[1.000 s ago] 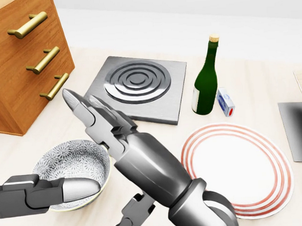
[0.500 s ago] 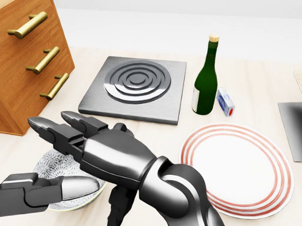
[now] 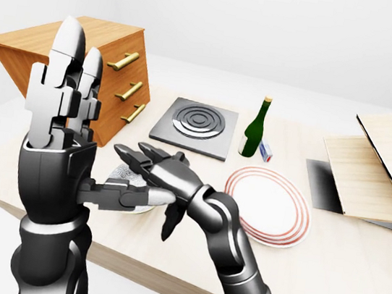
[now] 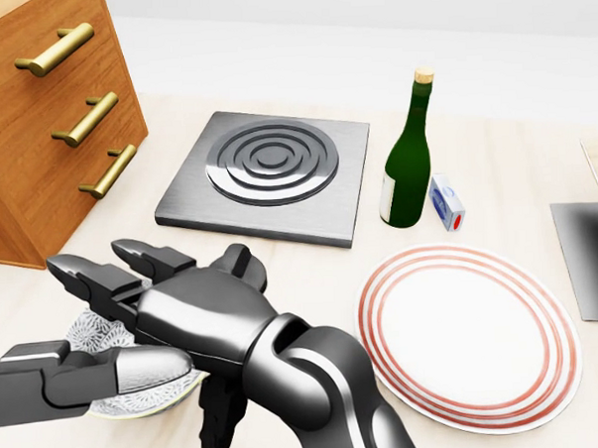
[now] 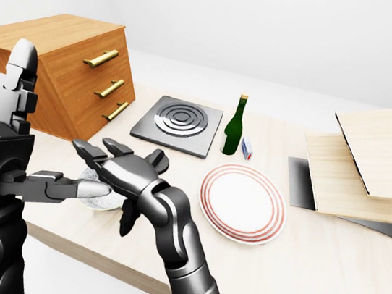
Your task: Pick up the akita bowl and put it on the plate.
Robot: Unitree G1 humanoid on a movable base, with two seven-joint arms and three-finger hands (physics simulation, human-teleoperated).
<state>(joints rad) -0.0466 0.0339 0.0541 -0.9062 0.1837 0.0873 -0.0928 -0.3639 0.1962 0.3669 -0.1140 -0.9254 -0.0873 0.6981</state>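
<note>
The akita bowl (image 4: pixel 87 331), white with a fine grey pattern, sits at the lower left of the head view, mostly covered. My right hand (image 4: pixel 184 308) lies palm-down over it with its fingers (image 4: pixel 93 278) spread past the bowl's upper rim and its thumb hanging below; it is open. My left hand (image 3: pixel 60 150) stands upright beside the bowl with fingers pointing up, open, and its thumb (image 4: pixel 137 372) lies across the bowl's lower rim. The white plate (image 4: pixel 470 336) with red rings lies to the right, with nothing on it.
A wooden drawer cabinet (image 4: pixel 36 116) stands at the upper left. A grey burner plate (image 4: pixel 267 176), a green bottle (image 4: pixel 407 160) and a small box (image 4: pixel 447 203) sit above the plate. Wooden boards (image 3: pixel 383 166) and a dark slab (image 4: pixel 589 261) lie at the right.
My right hand has swung left and down, from pointing up over the table to lying across the bowl and hiding most of it. The left thumb has stayed at the bowl's rim.
</note>
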